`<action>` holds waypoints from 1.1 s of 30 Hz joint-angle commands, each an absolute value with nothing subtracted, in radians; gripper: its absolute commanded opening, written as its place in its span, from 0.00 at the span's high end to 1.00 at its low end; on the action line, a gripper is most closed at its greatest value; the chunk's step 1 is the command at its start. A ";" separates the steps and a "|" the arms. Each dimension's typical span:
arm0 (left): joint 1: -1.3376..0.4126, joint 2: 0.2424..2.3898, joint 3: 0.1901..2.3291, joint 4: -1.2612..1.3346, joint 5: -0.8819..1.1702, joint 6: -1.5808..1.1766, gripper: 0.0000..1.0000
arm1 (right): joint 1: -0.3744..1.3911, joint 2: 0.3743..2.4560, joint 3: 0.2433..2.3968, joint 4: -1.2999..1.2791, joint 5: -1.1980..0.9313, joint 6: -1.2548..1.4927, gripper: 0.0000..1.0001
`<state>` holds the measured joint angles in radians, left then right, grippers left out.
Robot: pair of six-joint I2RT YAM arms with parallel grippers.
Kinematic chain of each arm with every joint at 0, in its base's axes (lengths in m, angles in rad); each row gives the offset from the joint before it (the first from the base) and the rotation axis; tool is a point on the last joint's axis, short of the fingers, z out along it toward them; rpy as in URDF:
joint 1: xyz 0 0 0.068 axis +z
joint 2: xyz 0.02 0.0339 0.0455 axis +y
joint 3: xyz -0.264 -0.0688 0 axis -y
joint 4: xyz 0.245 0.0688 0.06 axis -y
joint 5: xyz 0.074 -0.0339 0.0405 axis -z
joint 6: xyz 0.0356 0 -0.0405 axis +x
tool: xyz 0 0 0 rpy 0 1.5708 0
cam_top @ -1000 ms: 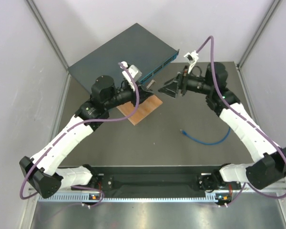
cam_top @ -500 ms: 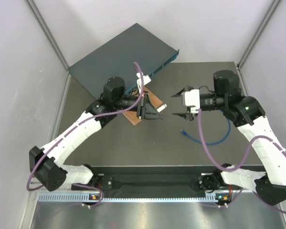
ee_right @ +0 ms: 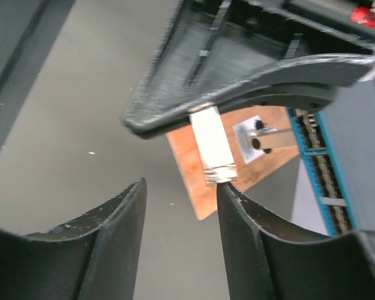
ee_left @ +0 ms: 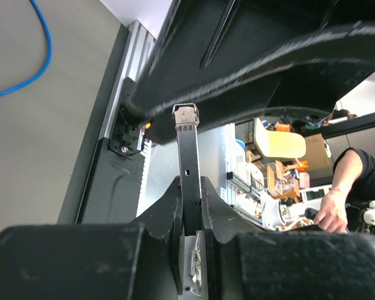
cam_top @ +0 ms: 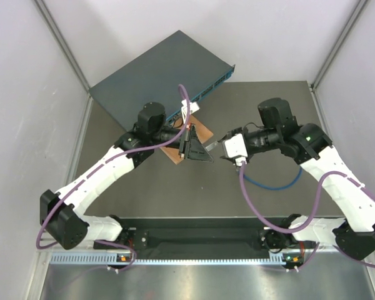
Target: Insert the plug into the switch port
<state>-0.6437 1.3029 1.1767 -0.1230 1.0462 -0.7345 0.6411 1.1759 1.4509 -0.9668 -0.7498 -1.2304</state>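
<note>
Top view, left to right. Large flat dark teal rectangular metal switch [cam_top: 155, 74] sits at 11 o'clock on the dark grey tabletop [cam_top: 144, 187]. It lies angled, so its brighter blue socket face [ee_right: 322, 165] looks toward 4 o'clock, toward the arms.

Just off that face at 5 o'clock lies an orange-brown wooden square [cam_top: 199, 134] with a small grey metal bracket [ee_right: 256, 139] on it.

Left pincer [cam_top: 203, 152] hovers over the square's near corner, pressed together on a thin strip with a small silvery metal end [ee_left: 186, 116]. It holds the strip pointing toward 3 o'clock, presented to the other arm, probably for a handover.

Right pincer [cam_top: 221, 147] faces it from 3 o'clock, fingers spread. The silvery end [ee_right: 212, 145] sits just above the gap, close to the right-hand finger [ee_right: 250, 244]. No pinch is visible; whether they touch, cannot tell.

Thin short blue cable [cam_top: 272, 184] lies loose on the tabletop at 4 o'clock from the square, below the right forearm, held by neither arm. Its plug is not visible; that end seems hidden under the right wrist. The plug is well apart from the switch, so insertion is not started. My read: both arms are busy with the metal piece, not with the cable.
</note>
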 commanded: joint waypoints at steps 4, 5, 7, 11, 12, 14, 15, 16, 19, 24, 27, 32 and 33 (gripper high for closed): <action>-0.646 1.285 1.155 -0.063 1.088 -0.758 1.00 | 0.663 1.186 1.509 -0.939 -0.704 -1.259 0.54; -0.646 1.282 1.149 -0.057 1.086 -0.761 1.00 | 0.663 1.184 1.506 -0.933 -0.700 -1.259 0.54; -0.646 1.282 1.149 -0.057 1.086 -0.761 1.00 | 0.663 1.183 1.500 -0.920 -0.684 -1.252 0.54; -0.646 1.289 1.152 -0.057 1.078 -0.758 1.00 | 0.664 1.180 1.512 -0.934 -0.713 -1.262 0.55; -0.646 1.293 1.151 -0.057 1.077 -0.761 1.00 | 0.670 1.180 1.519 -0.940 -0.721 -1.269 0.55; -0.644 1.298 1.155 -0.051 1.074 -0.772 1.00 | 0.676 1.181 1.525 -0.956 -0.724 -1.281 0.55; -0.646 1.302 1.155 -0.043 1.074 -0.776 1.00 | 0.689 1.184 1.526 -0.959 -0.723 -1.284 0.56; -0.646 1.305 1.155 -0.041 1.075 -0.779 1.00 | 0.693 1.184 1.525 -0.959 -0.721 -1.287 0.55; -0.644 1.312 1.157 -0.038 1.072 -0.788 1.00 | 0.704 1.189 1.522 -0.950 -0.718 -1.293 0.57; -0.644 1.315 1.155 -0.038 1.074 -0.793 1.00 | 0.713 1.192 1.517 -0.946 -0.709 -1.308 0.65; -0.646 1.315 1.150 -0.035 1.072 -0.798 1.00 | 0.715 1.193 1.513 -0.946 -0.704 -1.322 0.76; -0.646 1.313 1.152 -0.017 1.072 -0.799 1.00 | 0.718 1.193 1.505 -0.946 -0.678 -1.330 1.00; -0.644 1.313 1.151 -0.008 1.072 -0.798 1.00 | 0.718 1.192 1.505 -0.939 -0.670 -1.301 1.00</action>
